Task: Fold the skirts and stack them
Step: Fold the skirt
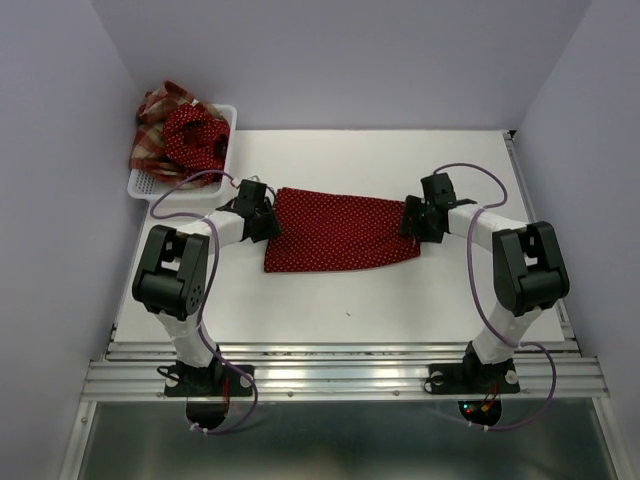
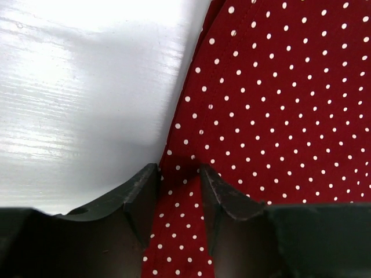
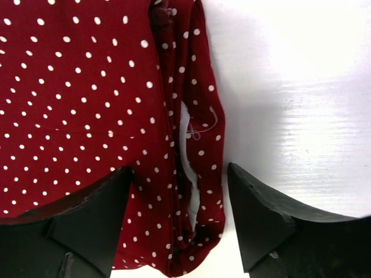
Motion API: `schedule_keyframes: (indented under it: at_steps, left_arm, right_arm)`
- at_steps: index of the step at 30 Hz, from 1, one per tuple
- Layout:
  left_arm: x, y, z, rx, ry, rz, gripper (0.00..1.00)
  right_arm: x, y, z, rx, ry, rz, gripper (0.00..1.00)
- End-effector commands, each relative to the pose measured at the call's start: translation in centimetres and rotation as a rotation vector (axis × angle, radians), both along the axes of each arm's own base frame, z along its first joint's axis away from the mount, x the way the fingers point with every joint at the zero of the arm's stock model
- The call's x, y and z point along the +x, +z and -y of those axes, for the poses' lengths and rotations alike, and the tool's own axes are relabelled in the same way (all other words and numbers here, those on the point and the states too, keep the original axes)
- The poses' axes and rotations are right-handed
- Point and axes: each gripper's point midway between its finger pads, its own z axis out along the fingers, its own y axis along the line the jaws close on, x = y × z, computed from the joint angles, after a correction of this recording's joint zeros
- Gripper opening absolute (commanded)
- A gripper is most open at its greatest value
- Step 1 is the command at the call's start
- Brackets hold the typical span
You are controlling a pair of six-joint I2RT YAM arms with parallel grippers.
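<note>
A dark red polka-dot skirt lies spread flat in the middle of the white table. My left gripper is down on its left edge. In the left wrist view the gripper stands with narrowed jaws on either side of a strip of the skirt, a gap still showing. My right gripper sits at the skirt's right edge. In the right wrist view the gripper is open wide astride the folded hem of the skirt. A second polka-dot skirt and a plaid skirt are bunched in the basket.
The white mesh basket stands at the back left corner of the table. Lilac walls close in on the left, back and right. An aluminium rail runs along the near edge by the arm bases.
</note>
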Motion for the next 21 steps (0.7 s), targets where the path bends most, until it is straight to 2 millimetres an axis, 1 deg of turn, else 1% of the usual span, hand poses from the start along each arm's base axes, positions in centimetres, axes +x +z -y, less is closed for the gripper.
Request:
schedule_keyframes:
  at_steps: [1, 2, 3, 4, 5, 6, 8, 10, 11, 12, 13, 15, 16, 18, 20, 21]
  left_arm:
    - [0.4, -0.1, 0.5, -0.009, -0.025, 0.005, 0.43]
    - [0.3, -0.3, 0.5, -0.008, -0.025, 0.002, 0.43]
    - [0.1, -0.6, 0.6, -0.011, -0.026, -0.005, 0.43]
    - [-0.1, -0.8, 0.5, -0.011, -0.026, -0.012, 0.43]
    - [-0.3, -1.0, 0.6, -0.014, -0.028, -0.016, 0.40]
    - [-0.4, -1.0, 0.6, -0.014, -0.030, -0.016, 0.39]
    - [-0.6, -1.0, 0.7, -0.021, -0.029, -0.016, 0.38]
    - [-0.9, -1.1, 1.1, -0.032, -0.042, -0.025, 0.38]
    - [-1.1, -1.3, 1.4, -0.037, -0.047, -0.031, 0.36]
    - [-1.1, -1.4, 1.5, -0.039, -0.050, -0.033, 0.35]
    - [-1.3, -1.6, 1.9, -0.040, -0.058, -0.040, 0.35]
    - [-1.5, -1.8, 2.4, -0.044, -0.068, -0.047, 0.35]
    - [-1.6, -1.8, 2.7, -0.049, -0.077, -0.050, 0.34]
    - [-1.9, -2.0, 3.4, -0.057, -0.092, -0.058, 0.34]
    - [-2.0, -1.4, 4.0, -0.065, -0.096, -0.047, 0.34]
    - [-1.9, -1.2, 4.1, -0.065, -0.096, -0.039, 0.34]
  right_arm:
    - [-1.5, -2.2, -0.6, 0.051, 0.009, -0.060, 0.61]
    - [-1.6, -2.4, -0.7, 0.055, 0.010, -0.062, 0.55]
    - [-1.4, -2.3, -0.8, 0.062, 0.012, -0.056, 0.44]
    - [-1.4, -2.3, -0.8, 0.061, 0.013, -0.056, 0.39]
    - [-1.3, -2.3, -0.7, 0.058, 0.016, -0.053, 0.34]
    - [-1.2, -2.2, -0.7, 0.055, 0.023, -0.049, 0.27]
    - [-1.0, -2.0, -0.7, 0.048, 0.031, -0.042, 0.22]
    - [-0.5, -1.2, -0.6, 0.038, 0.044, -0.019, 0.16]
    - [-0.5, -1.0, -0.4, 0.023, 0.042, -0.018, 0.14]
    - [-0.1, -0.5, -0.2, 0.007, 0.047, -0.002, 0.12]
    - [-0.3, -0.1, 0.4, -0.023, 0.042, -0.011, 0.08]
    - [0.1, 0.7, 1.1, -0.068, 0.034, -0.003, 0.06]
    - [0.6, 1.5, 1.6, -0.101, 0.040, 0.017, 0.04]
    - [0.4, 2.4, 2.7, -0.159, 0.032, 0.012, 0.02]
    - [0.8, 3.4, 3.3, -0.199, 0.039, 0.027, 0.01]
    - [0.6, 3.9, 3.5, -0.213, 0.046, 0.028, 0.01]
